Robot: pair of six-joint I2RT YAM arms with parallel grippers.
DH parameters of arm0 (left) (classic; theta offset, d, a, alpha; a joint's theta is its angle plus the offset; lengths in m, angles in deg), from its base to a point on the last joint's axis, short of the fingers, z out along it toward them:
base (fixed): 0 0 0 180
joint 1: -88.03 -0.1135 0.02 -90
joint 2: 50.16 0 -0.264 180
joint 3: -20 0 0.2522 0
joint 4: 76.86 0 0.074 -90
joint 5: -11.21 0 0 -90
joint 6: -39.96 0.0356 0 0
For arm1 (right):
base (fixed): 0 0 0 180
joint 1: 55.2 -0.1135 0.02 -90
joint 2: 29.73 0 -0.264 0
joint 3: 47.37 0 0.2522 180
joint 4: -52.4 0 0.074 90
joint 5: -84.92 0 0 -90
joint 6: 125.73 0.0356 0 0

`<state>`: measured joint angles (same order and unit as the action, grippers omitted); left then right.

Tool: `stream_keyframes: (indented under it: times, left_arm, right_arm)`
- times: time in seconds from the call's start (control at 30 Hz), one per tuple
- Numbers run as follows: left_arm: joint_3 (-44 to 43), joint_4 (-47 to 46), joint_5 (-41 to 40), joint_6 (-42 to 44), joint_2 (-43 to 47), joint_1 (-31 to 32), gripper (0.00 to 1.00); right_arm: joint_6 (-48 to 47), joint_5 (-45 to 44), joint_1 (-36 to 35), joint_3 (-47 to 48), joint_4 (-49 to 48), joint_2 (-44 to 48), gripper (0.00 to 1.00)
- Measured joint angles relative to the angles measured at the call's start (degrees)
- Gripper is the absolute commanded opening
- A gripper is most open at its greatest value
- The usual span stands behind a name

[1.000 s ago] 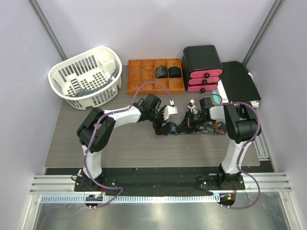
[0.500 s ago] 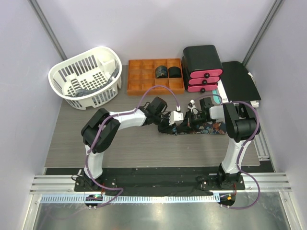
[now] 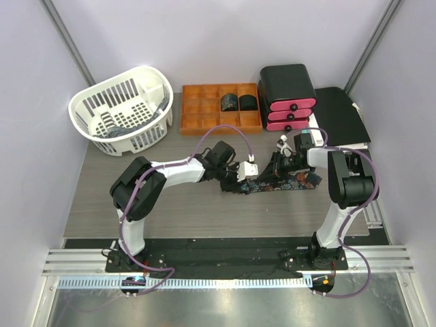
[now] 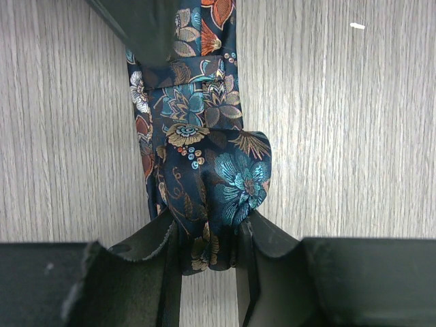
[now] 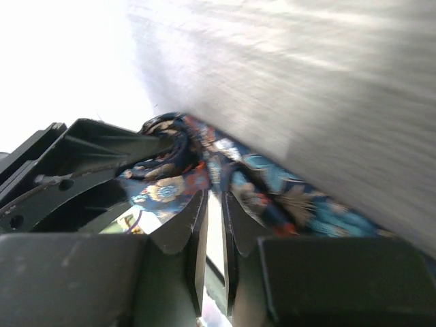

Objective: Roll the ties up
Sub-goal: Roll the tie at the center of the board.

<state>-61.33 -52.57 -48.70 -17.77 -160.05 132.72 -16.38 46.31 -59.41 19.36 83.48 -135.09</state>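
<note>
A dark navy tie with a floral print lies across the middle of the table, its left end folded into a small roll. My left gripper is shut on that rolled end, the fabric pinched between both fingers. My right gripper hovers over the middle of the tie, tilted; its jaws stand slightly open with a narrow gap and nothing in it, the fabric just past the tips. Two rolled ties sit in the orange tray.
A white basket with dark fabric inside stands at the back left. A black and pink drawer unit and a flat black case stand at the back right, close behind the right arm.
My left gripper shut on the tie's rolled end. My right gripper let go of the fabric, parted a little and drew back to the right.
</note>
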Motion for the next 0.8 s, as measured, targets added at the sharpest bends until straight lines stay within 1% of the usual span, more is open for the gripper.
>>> stream_keyframes:
  times: [0.2, 0.5, 0.6, 0.7, 0.73, 0.8]
  left_arm:
    - [0.0, 0.1, -0.1, 0.1, 0.0, -0.2, 0.11]
    - [0.1, 1.8, -1.2, -3.1, 1.6, -1.0, 0.11]
    - [0.1, 2.6, -1.9, -3.4, 1.7, -1.0, 0.12]
    - [-0.3, 3.4, -2.3, -3.4, 1.3, -1.0, 0.15]
    - [-0.7, 3.7, -2.4, -3.4, 1.0, -0.9, 0.16]
    - [-1.1, 4.2, -2.6, -3.3, 0.7, -0.9, 0.16]
  right_arm:
    - [-1.7, -2.7, 1.0, -0.8, 1.4, -0.5, 0.19]
    - [-2.1, 0.0, 1.0, -1.2, 1.6, -2.6, 0.18]
    - [-2.1, 0.3, 0.9, -1.1, 1.8, -2.7, 0.2]
    - [-2.0, 0.6, 0.7, -0.9, 2.0, -2.7, 0.29]
    - [-1.8, 1.0, 0.7, -0.9, 1.9, -2.5, 0.36]
    - [-0.9, 1.2, 0.5, -1.2, 1.4, -1.7, 0.4]
